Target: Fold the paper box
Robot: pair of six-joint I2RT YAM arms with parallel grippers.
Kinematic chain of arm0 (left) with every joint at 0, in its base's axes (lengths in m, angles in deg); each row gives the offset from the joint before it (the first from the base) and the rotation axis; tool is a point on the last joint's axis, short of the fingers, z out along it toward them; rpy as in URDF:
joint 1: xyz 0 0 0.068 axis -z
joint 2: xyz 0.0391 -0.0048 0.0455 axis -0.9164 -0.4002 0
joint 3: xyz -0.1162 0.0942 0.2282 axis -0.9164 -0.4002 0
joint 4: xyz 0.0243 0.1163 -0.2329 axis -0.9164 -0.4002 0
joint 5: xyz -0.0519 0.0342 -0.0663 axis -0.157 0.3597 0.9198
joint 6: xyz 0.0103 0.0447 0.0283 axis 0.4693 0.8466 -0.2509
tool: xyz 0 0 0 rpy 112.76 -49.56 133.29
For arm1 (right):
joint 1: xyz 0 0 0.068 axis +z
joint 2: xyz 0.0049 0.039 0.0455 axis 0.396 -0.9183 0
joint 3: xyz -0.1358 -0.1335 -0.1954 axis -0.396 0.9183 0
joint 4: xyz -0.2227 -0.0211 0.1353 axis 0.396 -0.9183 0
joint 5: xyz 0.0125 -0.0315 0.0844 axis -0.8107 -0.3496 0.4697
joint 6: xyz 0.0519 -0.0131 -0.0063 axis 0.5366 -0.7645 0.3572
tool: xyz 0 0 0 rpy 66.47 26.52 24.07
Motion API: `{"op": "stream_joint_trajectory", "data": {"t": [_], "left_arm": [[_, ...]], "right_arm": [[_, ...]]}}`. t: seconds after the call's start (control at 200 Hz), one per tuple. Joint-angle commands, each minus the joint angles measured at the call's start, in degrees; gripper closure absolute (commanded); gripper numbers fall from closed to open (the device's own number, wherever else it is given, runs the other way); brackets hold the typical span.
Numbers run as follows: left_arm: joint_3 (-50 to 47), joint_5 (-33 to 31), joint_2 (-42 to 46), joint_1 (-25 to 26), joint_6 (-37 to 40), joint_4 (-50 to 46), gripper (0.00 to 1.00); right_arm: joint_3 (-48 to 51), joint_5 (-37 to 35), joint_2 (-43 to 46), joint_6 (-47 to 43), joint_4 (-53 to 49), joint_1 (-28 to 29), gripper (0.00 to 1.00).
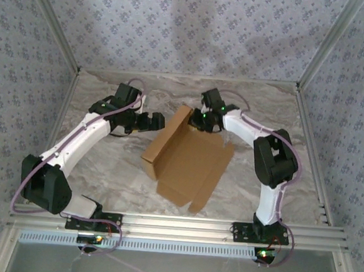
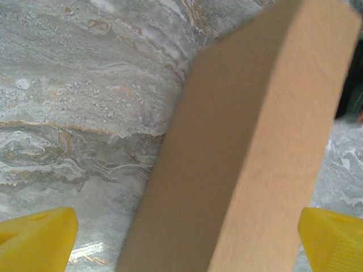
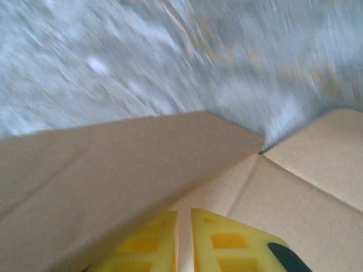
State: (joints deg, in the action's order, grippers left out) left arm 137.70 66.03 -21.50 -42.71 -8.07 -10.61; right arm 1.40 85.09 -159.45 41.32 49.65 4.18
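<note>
left white-and-black jointed arm: extends forward and inward from its base, wrist turned toward centre. left black gripper with yellow fingertips: jaws spread fully wide. right white-and-black jointed arm: elbow bent outward, forearm angled back toward centre. right black gripper with yellow fingertips: 2 fingers drawn nearly together, narrow slit between.

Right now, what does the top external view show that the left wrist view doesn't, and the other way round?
Top external: the whole layout. The paper box lies opened on the table with its left wall raised. The left gripper sits beside that wall and the right gripper is at the box's far edge. Left wrist: the close-up, with yellow fingertips spread wide on either side of the raised wall. Both: the tan cardboard and the marble table.
</note>
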Motion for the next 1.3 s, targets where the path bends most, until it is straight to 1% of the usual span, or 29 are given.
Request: {"op": "stream_joint_trajectory", "data": {"t": [0.0, 0.035, 0.07, 0.115, 0.185, 0.28, 0.35, 0.395, 0.455, 0.61, 0.69, 0.79, 0.954, 1.064, 1.204, 1.294], "left_arm": [[5.0, -2.8, 0.2, 0.5, 0.9, -5.1, 0.0], [7.0, -4.3, -0.9, 0.7, 1.2, -6.6, 0.0], [9.3, -5.3, -2.3, 1.1, 1.7, -8.8, 0.01], [13.1, -8.3, -4.6, 2.5, 1.7, -11.9, 0.0], [19.8, -13.9, -9.1, 6.2, 1.8, -17.6, 0.0], [28.9, -21.1, -15.9, 11.7, 1.1, -25.5, 0.0], [34.1, -25.3, -20.8, 14.0, -1.1, -31.3, 0.0], [36.2, -26.4, -23.3, 14.5, -2.7, -34.4, 0.0], [36.7, -26.3, -25.1, 14.7, -5.3, -35.9, 0.0], [33.9, -21.7, -25.4, 14.8, -9.2, -33.6, 0.0], [32.5, -22.7, -25.0, 15.4, -9.6, -32.4, 0.01], [28.3, -23.6, -22.7, 15.9, -10.4, -30.1, 0.01], [18.9, -24.3, -14.5, 17.3, -12.6, -24.1, 0.0], [10.4, -24.5, -7.6, 18.1, -14.2, -20.4, 0.0], [-2.5, -24.6, 1.1, 18.6, -16.2, -13.7, 0.01], [-9.6, -23.5, 4.2, 18.5, -17.9, -9.3, 0.02]], "right_arm": [[-10.6, 4.3, -4.5, -6.1, -8.3, -2.5, 0.82], [-12.5, 4.5, -4.6, -6.4, -10.0, -2.5, 0.8], [-13.6, 3.4, -4.1, -9.0, -11.5, -2.4, 0.78], [-13.9, 1.8, -3.1, -10.1, -13.7, -2.3, 0.74], [-12.7, -1.5, -0.1, -11.5, -16.5, -2.2, 0.62], [-6.4, -8.4, 6.5, -11.1, -16.7, -2.7, 0.51], [-0.6, -11.2, 12.3, -10.2, -15.2, -4.1, 0.48], [3.0, -11.6, 15.9, -9.8, -13.4, -5.1, 0.47], [7.6, -11.0, 19.8, -9.3, -11.2, -6.4, 0.47], [14.0, -9.5, 25.4, -10.2, -8.8, -8.2, 0.47], [15.8, -9.6, 27.3, -11.0, -7.5, -8.6, 0.47], [19.5, -9.8, 29.1, -11.6, -6.2, -8.6, 0.47], [22.7, -8.9, 31.7, -11.9, -4.2, -8.4, 0.47], [23.2, -8.3, 35.0, -13.0, -3.2, -8.3, 0.47], [20.4, -8.3, 41.2, -15.0, -3.8, -7.3, 0.46], [16.9, -8.0, 43.7, -17.4, -5.9, -6.3, 0.46]]}}
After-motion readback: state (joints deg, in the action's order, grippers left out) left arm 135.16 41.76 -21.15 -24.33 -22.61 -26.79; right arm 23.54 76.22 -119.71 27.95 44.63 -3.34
